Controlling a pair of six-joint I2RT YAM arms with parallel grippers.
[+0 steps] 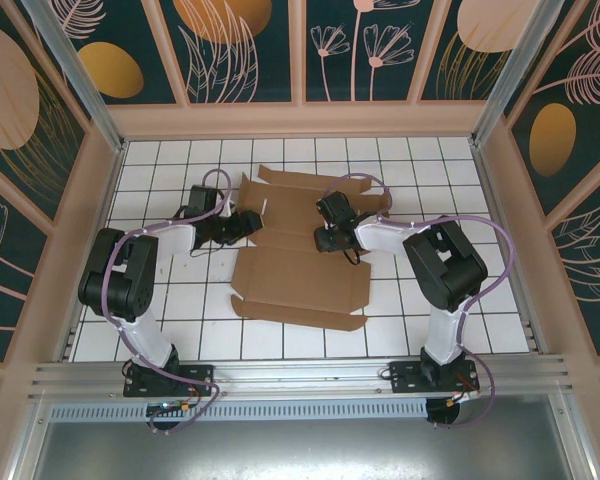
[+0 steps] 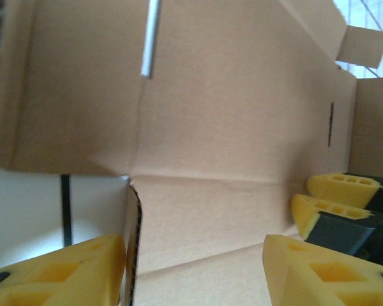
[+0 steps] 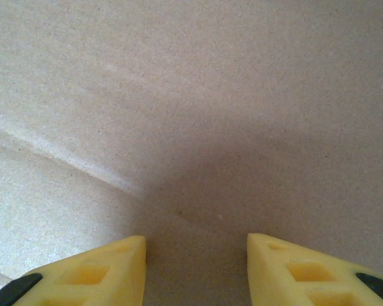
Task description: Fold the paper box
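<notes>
**Box** [image 1: 302, 262]: A brown cardboard die-cut sheet lies opened out at the middle of the tabletop [image 1: 160, 330], between the two arms.
- Edges: the near edge ends in rounded corner flaps. The far part carries flaps and tabs towards the rear wall.
- Left wrist view: one panel lies flat ahead of the camera.
- Surface: matte and fine-grained, crossed by pressed crease lines.
- Openings: one long slit [image 2: 150, 38] shows white, and there is one short dark slot [image 2: 330, 124].

**Tabletop**: White squares are ruled by dark grid lines. Bare rows of squares lie left, right and in front of the sheet, with less room behind it.

**Walls** [image 1: 300, 118]: A peach frame with dark teal panels printed with plant shapes closes in three sides.

**Rail** [image 1: 300, 375]: A ribbed metal rail runs along the near edge, and the arm bases are bolted to it.

**Left gripper** [image 1: 245, 225]: It sits at the sheet's left edge.
- The yellow wedge fingers [image 2: 57, 271] are foam-like, with hollow cells, and are parted to a middling width.
- One finger is over white tabletop and the other over cardboard.
- The sheet's curved cut edge runs between them and is not clamped.

**Right gripper** [image 1: 327, 240]: It is over the sheet's middle, close to a crease.
- The jaws are partly apart with nothing between them, and flat cardboard lies beneath.
- Contact with the cardboard cannot be told.

**Cables** [image 1: 110, 290]: Purple cables loop along both black-and-white arms.
</notes>
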